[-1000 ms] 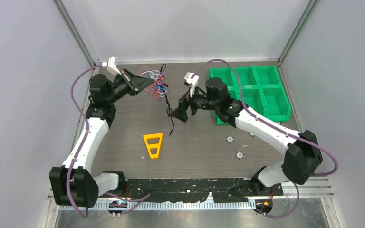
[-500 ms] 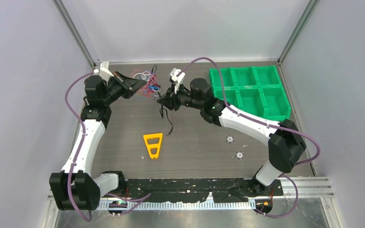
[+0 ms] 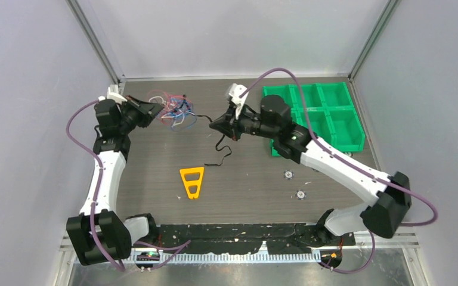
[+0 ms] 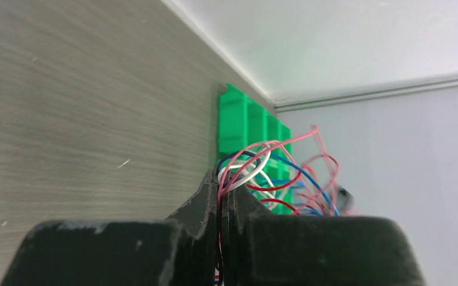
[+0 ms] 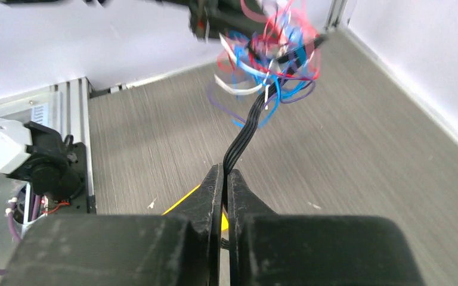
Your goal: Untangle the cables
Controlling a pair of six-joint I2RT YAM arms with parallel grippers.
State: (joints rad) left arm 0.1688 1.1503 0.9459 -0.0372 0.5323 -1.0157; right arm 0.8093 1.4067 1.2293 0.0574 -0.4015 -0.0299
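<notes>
Above the far left of the grey counter (image 3: 256,190) hang the cables (image 3: 172,110), left hand (image 3: 154,109) pinching the coloured loops, right hand (image 3: 216,125) pinching the black ribbon lead (image 5: 244,134) that seemingly runs into the knot, so pulling apart could cinch it tighter or slip a grip.

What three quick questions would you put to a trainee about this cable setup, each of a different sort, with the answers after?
1. True or false: the right jaws are shut on the black cable.
2. What do the left jaws grip? A a bolt; B the tangle of coloured wires; C nothing.
3. What colour is the compartment tray?
Key: 1 true; 2 B; 3 green.
</notes>
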